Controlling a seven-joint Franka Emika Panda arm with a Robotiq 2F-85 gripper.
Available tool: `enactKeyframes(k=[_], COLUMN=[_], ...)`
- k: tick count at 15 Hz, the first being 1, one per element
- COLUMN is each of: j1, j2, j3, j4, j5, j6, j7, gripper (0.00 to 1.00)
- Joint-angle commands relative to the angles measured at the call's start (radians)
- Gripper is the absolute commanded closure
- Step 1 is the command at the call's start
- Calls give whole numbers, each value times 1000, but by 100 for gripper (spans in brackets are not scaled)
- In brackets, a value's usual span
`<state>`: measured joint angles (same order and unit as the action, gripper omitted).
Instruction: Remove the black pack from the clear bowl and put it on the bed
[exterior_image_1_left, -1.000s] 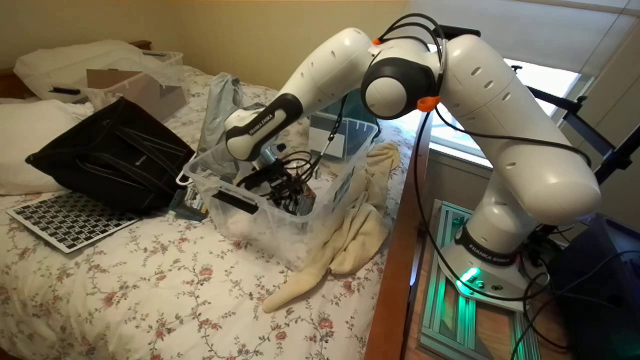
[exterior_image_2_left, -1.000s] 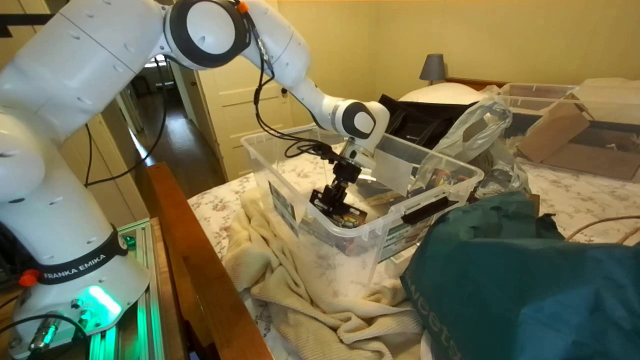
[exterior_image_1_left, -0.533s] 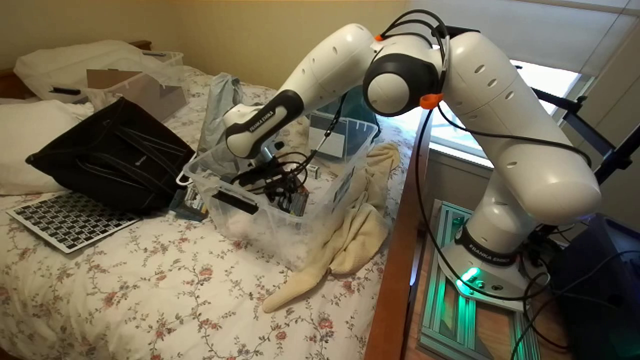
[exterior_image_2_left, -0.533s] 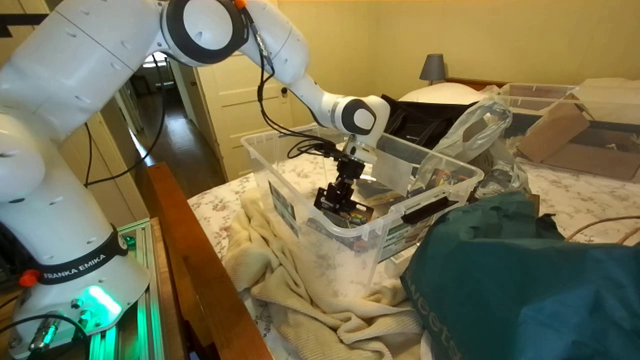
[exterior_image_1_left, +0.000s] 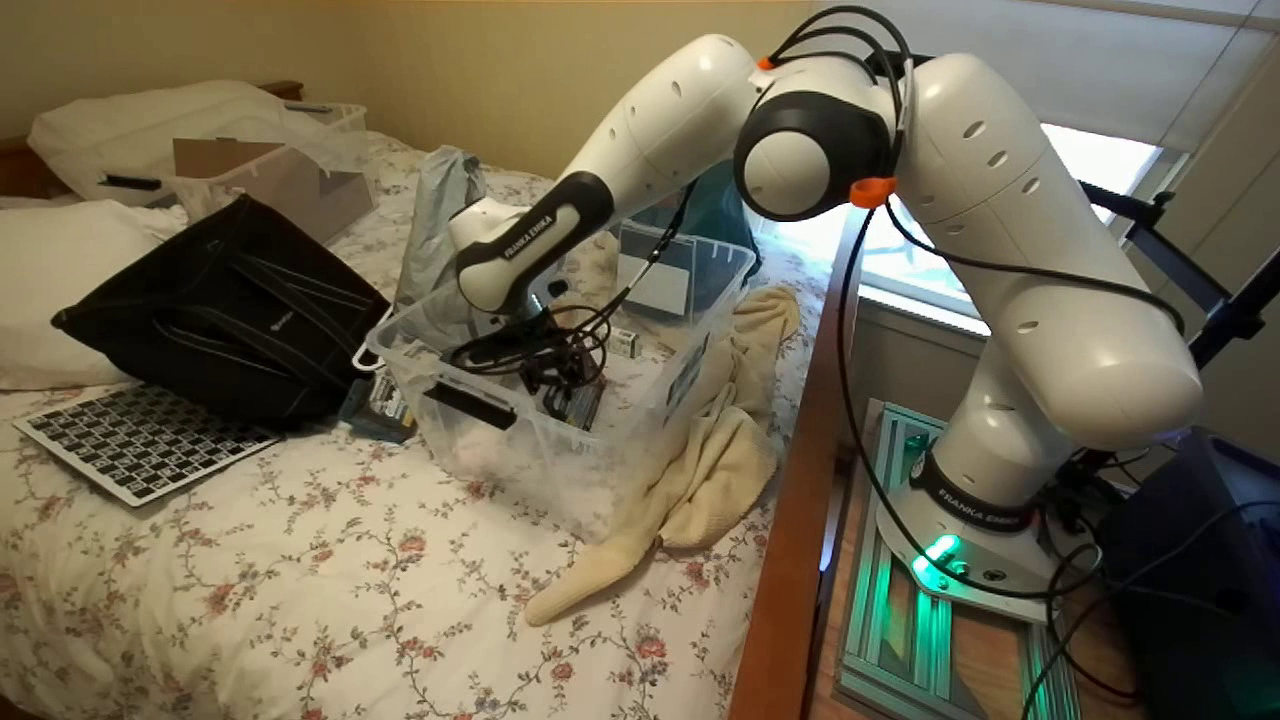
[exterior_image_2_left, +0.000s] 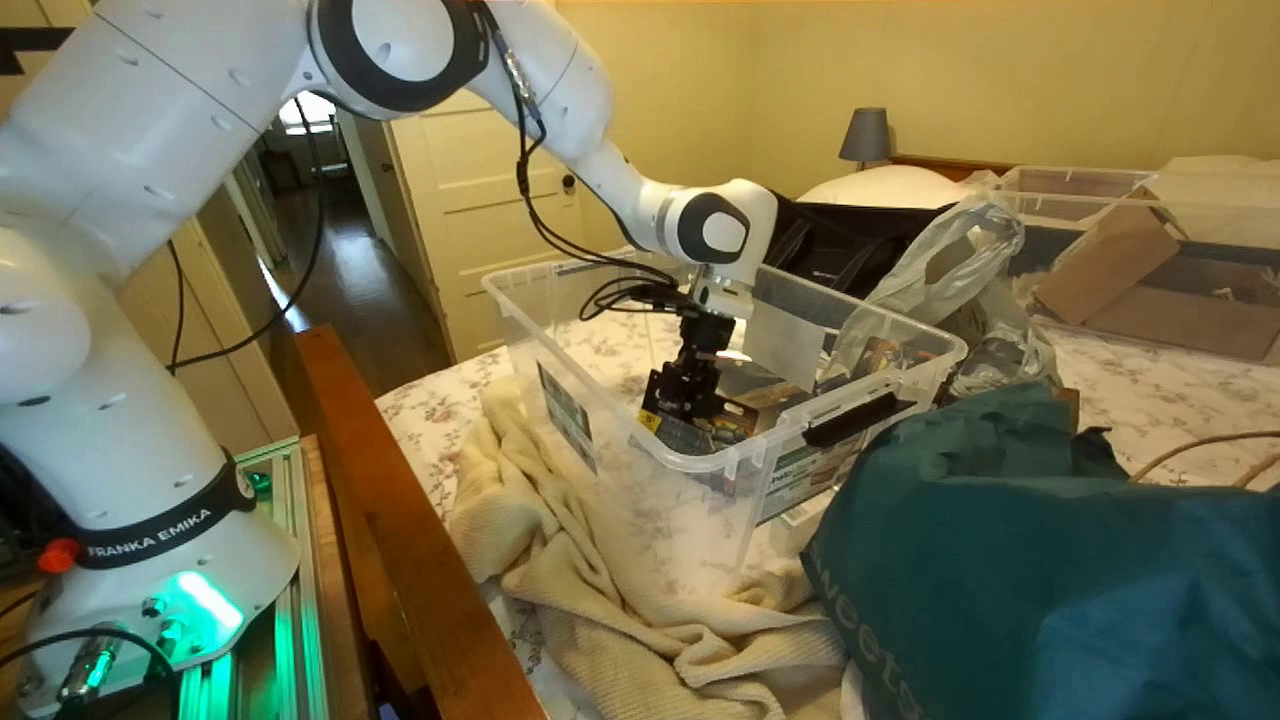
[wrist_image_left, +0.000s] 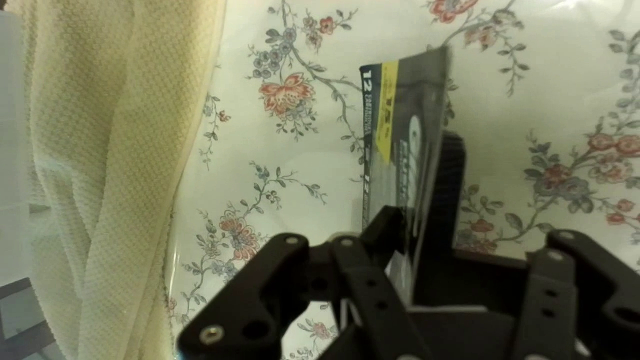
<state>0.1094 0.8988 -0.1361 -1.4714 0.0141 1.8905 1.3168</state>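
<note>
In both exterior views, the bed (exterior_image_1_left: 400, 600) is lying beneath the bowl (exterior_image_1_left: 520, 465). A blanket (exterior_image_2_left: 600, 610) is lying bunched against the bowl's side. The gripper (exterior_image_2_left: 690, 400) is pointing down inside the bowl, its jaws clamping the pack (wrist_image_left: 400, 135), holding it within the bowl's walls.

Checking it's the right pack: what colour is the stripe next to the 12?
Yellow: the stripe on the black pack shows best in the wrist view.

The clear bowl (exterior_image_1_left: 500, 465) opens upward; 4 walls (exterior_image_2_left: 640, 490) bar the sides, 1 beside a green bag (exterior_image_2_left: 1030, 560).
</note>
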Motion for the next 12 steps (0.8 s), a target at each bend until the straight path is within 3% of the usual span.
enactKeyframes(k=[1,6,12], j1=[-3,2,27], j2=[1,-27,-149], j3=[4,-2,-28], j4=[2,-27,-183], j5=[-3,-2,-2], j6=[1,2,48], j7=[4,28,234], gripper=[100,100,100])
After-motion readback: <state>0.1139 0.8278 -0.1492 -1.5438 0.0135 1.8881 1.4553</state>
